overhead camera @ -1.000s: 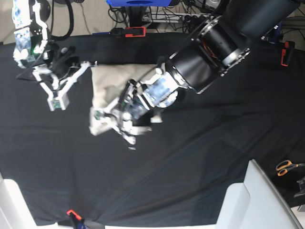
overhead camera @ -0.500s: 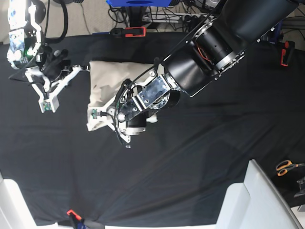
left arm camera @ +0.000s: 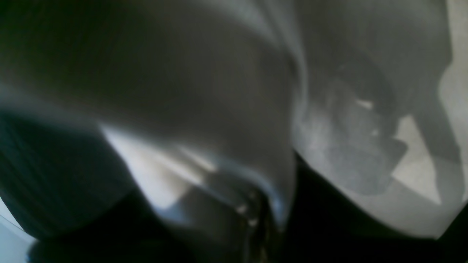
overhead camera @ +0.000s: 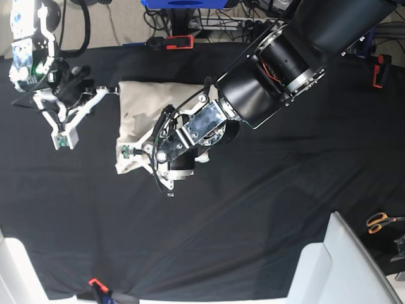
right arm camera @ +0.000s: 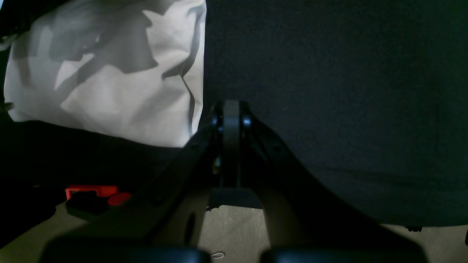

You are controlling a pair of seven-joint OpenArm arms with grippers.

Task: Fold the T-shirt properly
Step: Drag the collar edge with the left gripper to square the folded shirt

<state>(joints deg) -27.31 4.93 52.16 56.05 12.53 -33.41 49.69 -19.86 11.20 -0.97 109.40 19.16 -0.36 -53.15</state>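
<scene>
The T-shirt [overhead camera: 147,111] is lying folded into a compact cream rectangle on the black tablecloth [overhead camera: 266,209] that is covering the bench, toward the upper left of the base view. The left gripper [overhead camera: 152,161] is reaching down over the shirt's near edge, its body covering the lower right part of the cloth; the left wrist view is showing only blurred cream fabric [left arm camera: 365,153] pressed close to the lens, so I cannot tell whether its jaws are clenched on the cloth or merely resting against it. The right gripper [overhead camera: 63,130] is hanging off to the shirt's left side, apart from the fabric, and its jaws are clenched together on nothing, the two fingers [right arm camera: 231,146] meeting in a thin line in the right wrist view, with the shirt's creased corner [right arm camera: 120,84] lying just beside them on the dark cloth. A red and black clamp [overhead camera: 171,42] is sitting at the far edge of the bench, and orange-handled scissors [overhead camera: 381,221] are lying at the right edge.
</scene>
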